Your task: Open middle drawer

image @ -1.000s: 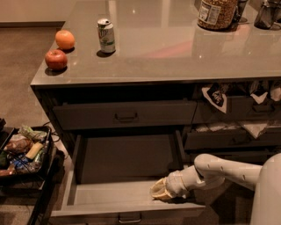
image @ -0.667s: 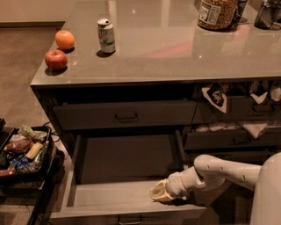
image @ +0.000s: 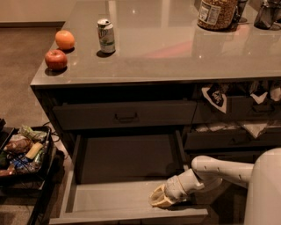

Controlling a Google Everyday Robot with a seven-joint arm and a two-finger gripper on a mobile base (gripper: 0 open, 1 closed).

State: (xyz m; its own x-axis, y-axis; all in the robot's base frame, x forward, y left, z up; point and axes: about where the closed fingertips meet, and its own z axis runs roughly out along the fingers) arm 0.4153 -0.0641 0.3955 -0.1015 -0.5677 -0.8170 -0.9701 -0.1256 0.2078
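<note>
Camera view, near to far.

- The gripper [image: 159, 200] sits at about 5 o'clock in the frame. It is pale and yellowish, at the end of the white arm [image: 219, 169] that comes in from 3 o'clock. I cannot tell whether it is apart or together.
- The middle drawer [image: 109, 200] stands open and takes up the low centre of the frame. Its pale grey floor is flat and bare where lit. Its low front edge runs along the bottom of the frame at 6 o'clock.
- The gripper is over the drawer's front right corner, just behind the front wall. From there the drawer floor spreads away toward 9 o'clock, and the shaded rear part lies toward 11 o'clock. I cannot tell whether the gripper touches the floor or the wall.
- On the floor at 9 o'clock, beside the cabinet, is a black bin [image: 49, 151] holding mixed packets.
- Above the open drawer, the top drawer [image: 88, 116] is closed, with its handle [image: 126, 117] at centre.
- At 3 o'clock are the right-hand drawers [image: 228, 140], partly open, with cloth or packets hanging out.
- On the tabletop [image: 175, 48] an apple [image: 56, 59] and an orange [image: 65, 39] sit at 10 o'clock near the left edge, close together.
- A can [image: 106, 36] stands upright at 11 o'clock.
- A jar [image: 217, 13] is at 1 o'clock at the far edge.
</note>
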